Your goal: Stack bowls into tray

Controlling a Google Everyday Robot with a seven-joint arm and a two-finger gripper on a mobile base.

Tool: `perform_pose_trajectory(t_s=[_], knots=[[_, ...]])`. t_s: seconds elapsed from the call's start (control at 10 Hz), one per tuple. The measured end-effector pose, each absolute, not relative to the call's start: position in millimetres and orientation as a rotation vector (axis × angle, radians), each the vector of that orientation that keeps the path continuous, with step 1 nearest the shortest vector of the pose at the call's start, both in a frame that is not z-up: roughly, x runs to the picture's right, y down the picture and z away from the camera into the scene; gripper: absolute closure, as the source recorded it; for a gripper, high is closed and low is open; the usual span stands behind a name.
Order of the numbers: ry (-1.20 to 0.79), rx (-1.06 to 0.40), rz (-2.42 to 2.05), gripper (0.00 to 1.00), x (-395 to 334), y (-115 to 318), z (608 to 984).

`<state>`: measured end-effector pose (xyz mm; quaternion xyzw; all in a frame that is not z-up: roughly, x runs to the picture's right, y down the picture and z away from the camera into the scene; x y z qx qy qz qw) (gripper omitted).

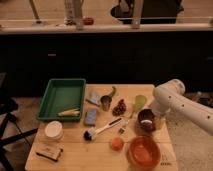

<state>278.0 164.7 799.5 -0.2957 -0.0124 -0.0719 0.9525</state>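
Note:
The dark maroon bowl (146,121) stands on the wooden table right of centre. The wider glossy orange bowl (144,151) sits just in front of it near the table's front edge. The green tray (56,94) lies at the table's far left, with a yellowish item (69,112) in its front part. My white arm reaches in from the right. My gripper (152,116) is down at the maroon bowl's right rim, largely hidden by the arm.
A pale green cup (140,103), a metal cup (105,103), two blue sponges (91,116), a dish brush (102,129), a small orange ball (116,144), a white dish (53,130) and a packet (50,151) lie about the table.

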Motion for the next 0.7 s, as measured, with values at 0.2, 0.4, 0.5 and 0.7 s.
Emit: perform_pose_trajectory(t_s=[0.2, 0.4, 0.5, 0.7], knots=[[-0.045, -0.587, -0.185, 0.2, 282, 160, 790], [-0.072, -0.593, -0.25, 0.2, 289, 156, 782], [-0.089, -0.601, -0.295, 0.2, 291, 154, 780], [-0.13, -0.642, -0.386, 0.2, 293, 158, 778]])
